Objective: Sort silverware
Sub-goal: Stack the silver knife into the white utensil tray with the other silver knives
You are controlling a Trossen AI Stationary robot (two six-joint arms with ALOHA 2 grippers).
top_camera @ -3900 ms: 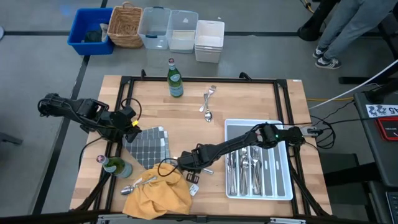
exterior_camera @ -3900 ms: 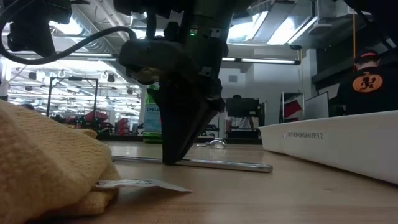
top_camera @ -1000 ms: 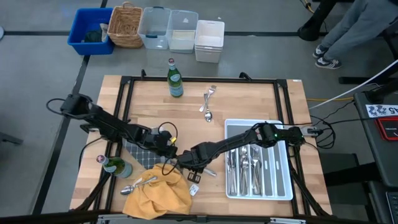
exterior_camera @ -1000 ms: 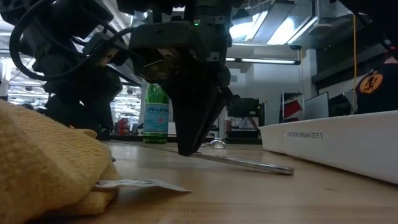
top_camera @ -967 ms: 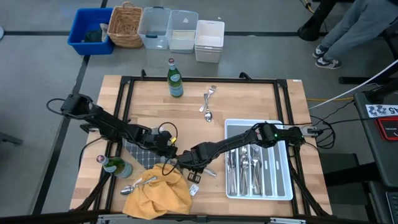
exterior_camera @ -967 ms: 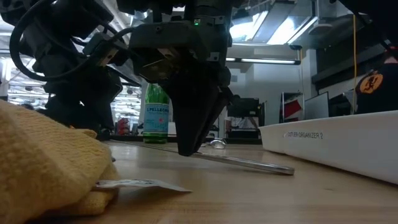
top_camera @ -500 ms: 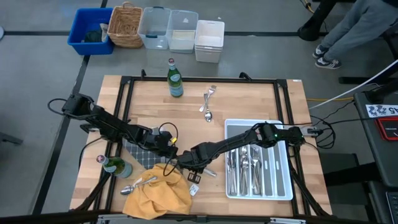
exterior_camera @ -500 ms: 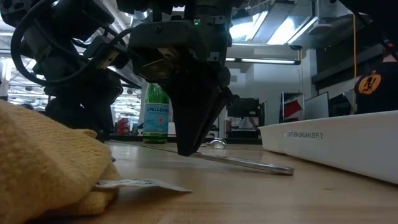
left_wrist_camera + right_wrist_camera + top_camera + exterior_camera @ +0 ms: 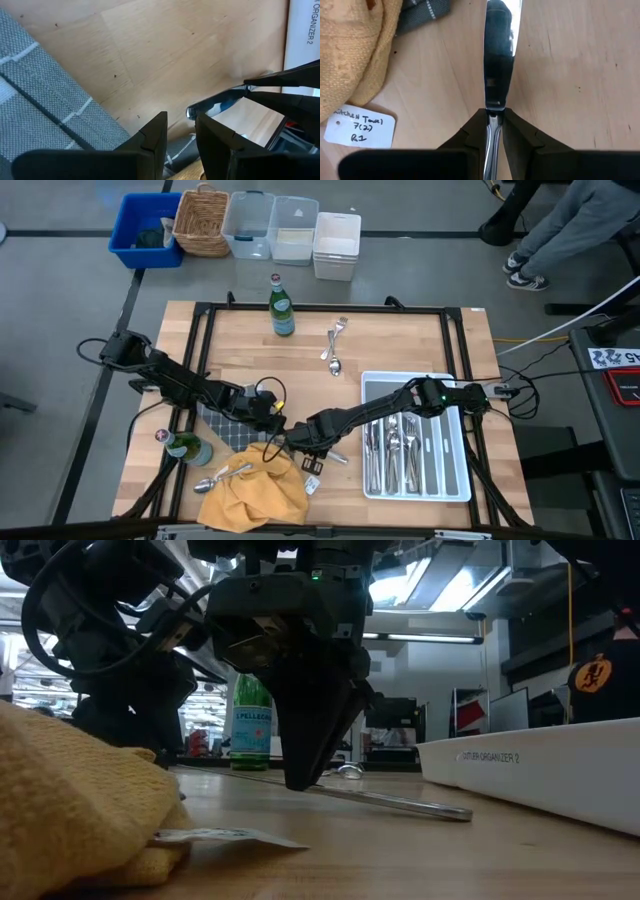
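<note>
Right gripper [image 9: 492,120] pinches a knife [image 9: 498,55] by the handle, low over the table just left of the tray [image 9: 372,383]. Left gripper [image 9: 179,132] is narrowly open at the blade tip (handover?). Your next move: close the left gripper on the blade.

left hand [image 9: 272,420] now beside knife [image 9: 497,75]

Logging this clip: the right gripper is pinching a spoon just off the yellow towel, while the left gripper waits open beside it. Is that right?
Not quite. The right gripper is shut on a knife, not a spoon; the right wrist view shows the flat blade. The rest holds: it sits just off the yellow towel, and the left gripper waits open beside it.
</note>
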